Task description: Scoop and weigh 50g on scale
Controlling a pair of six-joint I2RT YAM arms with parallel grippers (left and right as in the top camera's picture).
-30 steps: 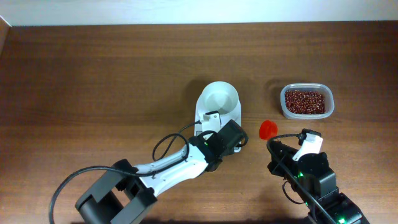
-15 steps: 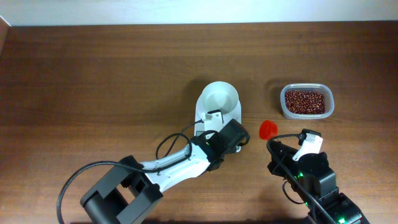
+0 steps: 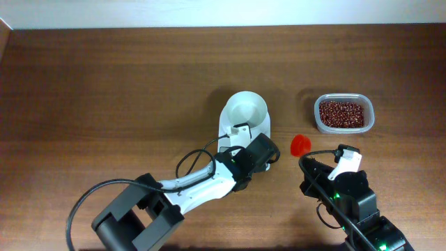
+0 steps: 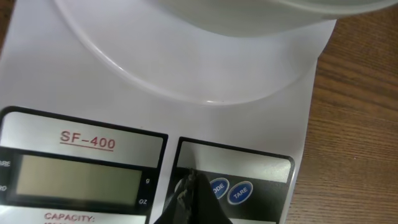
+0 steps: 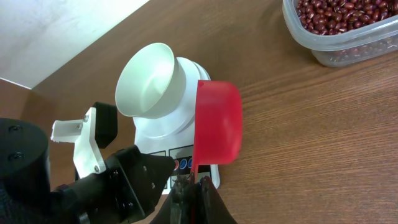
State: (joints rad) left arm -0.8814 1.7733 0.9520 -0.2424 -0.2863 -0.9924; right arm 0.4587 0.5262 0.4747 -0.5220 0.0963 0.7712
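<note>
The white scale (image 3: 228, 126) stands mid-table with its round white bowl (image 3: 248, 109) empty. My left gripper (image 3: 245, 144) is shut, and its tip (image 4: 189, 179) rests over the scale's (image 4: 261, 118) dark button panel, just left of the blue MODE button (image 4: 217, 187). The grey display (image 4: 78, 176) is blank. My right gripper (image 5: 194, 184) is shut on the handle of a red scoop (image 5: 216, 121), held up just right of the scale (image 5: 155, 129). From above the scoop (image 3: 300, 144) shows no beans. The red-brown beans (image 3: 341, 113) fill a clear tub.
The clear plastic tub (image 5: 373, 43) sits on the brown wooden table at the right, beyond the scoop. A blue TARE button (image 4: 241, 192) lies right of MODE. The left arm (image 3: 202, 185) stretches from the lower left to the scale. A pale wall runs along the far edge.
The left arm's elbow and base links have shifted a little to the right, with its tip still on the scale's panel. The right arm and scoop have not moved.
</note>
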